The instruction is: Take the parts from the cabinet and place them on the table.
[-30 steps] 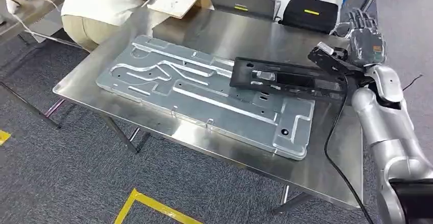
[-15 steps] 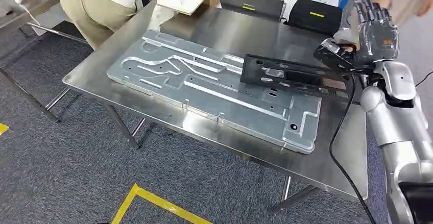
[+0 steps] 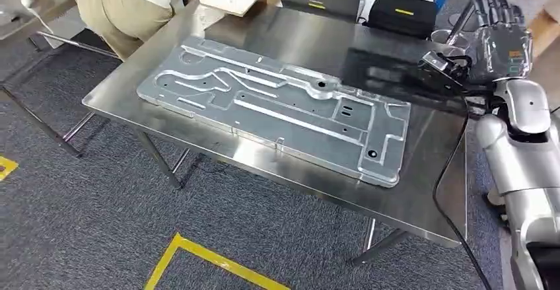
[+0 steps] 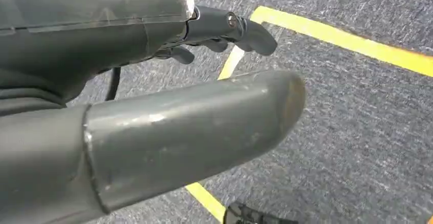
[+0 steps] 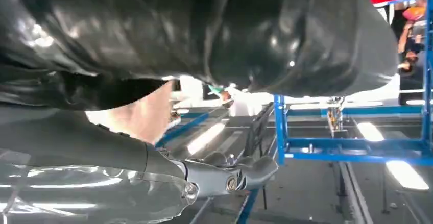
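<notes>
Right hand [image 3: 498, 42], raised beyond the counter's [image 3: 422, 197] far right corner: fingers [image 3: 492, 9] spread and extended, holding nothing. Left hand [image 4: 153, 81]: fingers [image 4: 230, 27] open and extended over carpet, empty. Large grey metal part [image 3: 277, 108] lies flat on the counter, well apart from the right fingers.

Factory workshop: steel surface [image 3: 422, 197] w/ machined metal plate [image 3: 277, 108], yellow floor tape [image 3: 205, 260], blue racking [image 5: 352, 147], person [image 3: 132, 2] far left.
</notes>
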